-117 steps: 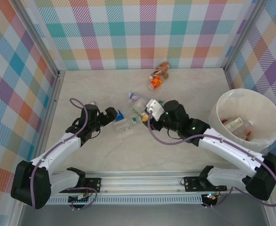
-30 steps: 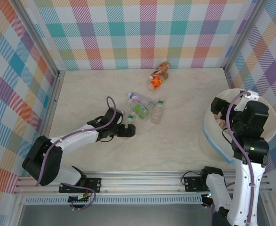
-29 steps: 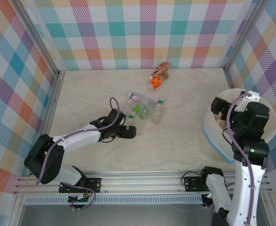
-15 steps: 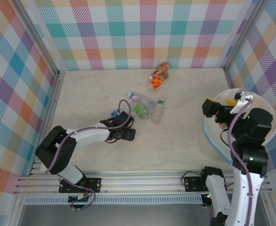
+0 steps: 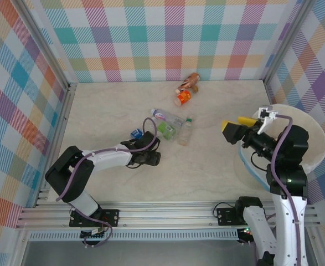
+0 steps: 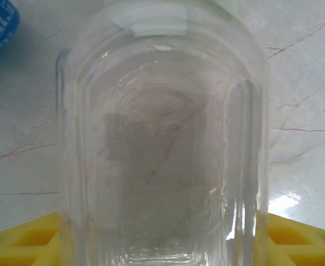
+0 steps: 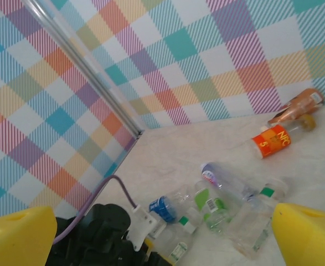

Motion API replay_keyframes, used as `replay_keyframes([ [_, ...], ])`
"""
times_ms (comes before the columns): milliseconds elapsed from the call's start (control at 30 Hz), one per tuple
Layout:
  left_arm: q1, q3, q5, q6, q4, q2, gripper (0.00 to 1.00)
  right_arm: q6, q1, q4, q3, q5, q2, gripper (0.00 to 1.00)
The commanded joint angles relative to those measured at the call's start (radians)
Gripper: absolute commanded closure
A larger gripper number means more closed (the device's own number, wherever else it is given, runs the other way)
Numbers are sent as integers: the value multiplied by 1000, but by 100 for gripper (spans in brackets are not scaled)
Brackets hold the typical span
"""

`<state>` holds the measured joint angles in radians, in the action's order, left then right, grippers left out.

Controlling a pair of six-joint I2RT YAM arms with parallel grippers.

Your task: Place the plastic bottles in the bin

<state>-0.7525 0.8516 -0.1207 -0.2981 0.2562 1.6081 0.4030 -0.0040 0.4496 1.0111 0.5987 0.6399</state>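
**Top view.** The left end effector lies low on the pale marble-patterned table, just near of the central cluster of plastic bottles. Over the last second its jaws have drawn in from wide to narrow. A second ago the right end effector hung over the large round cream-white bin at the right edge. It has since swung left and now hovers wide and empty between bin and cluster. That drop-off looks finished, so this arm is free for another pick. The right arm covers much of the bin's inside, so I cannot tell what lies in it.

Bottles left on the table:
- a clear purple-labelled bottle
- a green-labelled bottle
- a clear green-capped bottle
- a blue-capped bottle
- far back, an orange-labelled bottle just beside a brown bottle

**Left wrist view.** A clear ribbed green-capped bottle lies lengthwise between the yellow fingers. They stand close against both its flanks, but I cannot tell whether they are pressing yet. The grasp seems nearly made, with a lift and carry to the bin to follow.

**Right wrist view.** The yellow fingertips stand far apart with nothing between them. Beyond them are the cluster and the two far bottles.
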Motion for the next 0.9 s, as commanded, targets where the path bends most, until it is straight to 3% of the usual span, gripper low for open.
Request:
replay_keyframes([
  [0, -13, -3, 52, 10, -35, -50, 74, -41, 131, -14, -7, -121, 39, 0],
  [100, -13, -2, 96, 14, -45, -85, 81, -67, 258, -35, 2, -222, 111, 0],
  [200, -12, -5, 155, 9, -67, -130, 100, -84, 367, -56, 26, -337, 199, 0],
  [300, -11, -17, 218, 5, -101, -179, 100, -78, 445, -46, 75, -462, 291, 0],
  [400, -11, -32, 314, 25, -146, -234, 100, -55, 483, -23, 127, -503, 367, 0],
  [500, -11, -50, 391, 54, -211, -293, 100, 30, 496, -29, 150, -509, 427, 0],
  [667, -12, -73, 366, 137, -299, -373, 100, 182, 500, -3, 194, -477, 513, 0],
  [867, -14, -91, 323, 251, -408, -421, 100, 279, 504, -105, 189, -359, 559, 0],
])
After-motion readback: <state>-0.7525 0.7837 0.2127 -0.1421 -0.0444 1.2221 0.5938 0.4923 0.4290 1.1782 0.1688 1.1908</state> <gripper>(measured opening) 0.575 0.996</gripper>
